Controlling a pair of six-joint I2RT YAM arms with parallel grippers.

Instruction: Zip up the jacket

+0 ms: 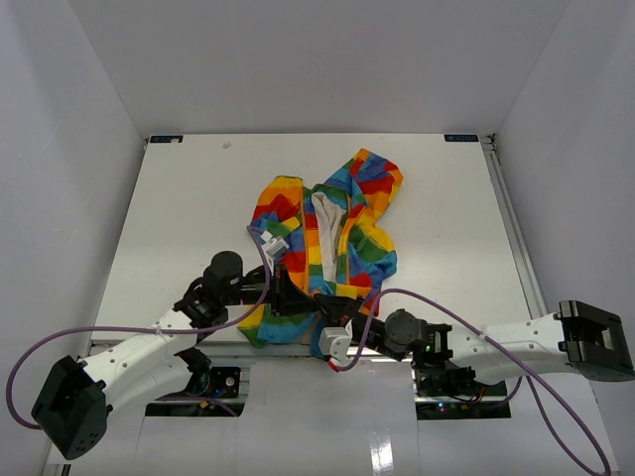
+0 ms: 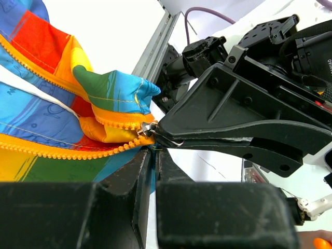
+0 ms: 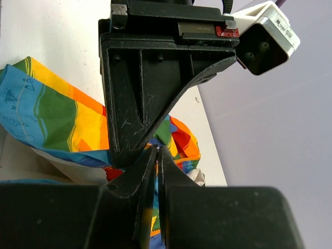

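From above, both arms reach in from the bottom corners and meet just below centre. The left gripper [image 1: 293,296] and right gripper [image 1: 325,302] point at each other, tips nearly touching, over the bottom hem of the jacket [image 1: 362,188]. The jacket lies mid-table [image 1: 179,198], its hood toward the upper right. Its front is parted, showing white lining [image 1: 325,223] beside the yellow zipper [image 1: 343,241]. This view cannot show how the jaws stand.

The left wrist view does. At lower centre the left gripper [image 2: 154,156] has its jaws pressed shut on the hem fabric just under the zipper's end. The right gripper [image 2: 165,139] comes in level from the right, with its jaws pinched on the metal slider [image 2: 148,128]. The yellow teeth join only at that point and spread apart toward the left edge. The jacket [image 2: 109,91] bunches in green and blue above them.

In the right wrist view, the right gripper [image 3: 158,153] rises from the bottom edge, its jaws shut on the metal slider. The left gripper [image 3: 136,148] hangs straight down from the top, tip to tip with it. The jacket [image 3: 52,114] fills the middle left, and the slider is hidden.
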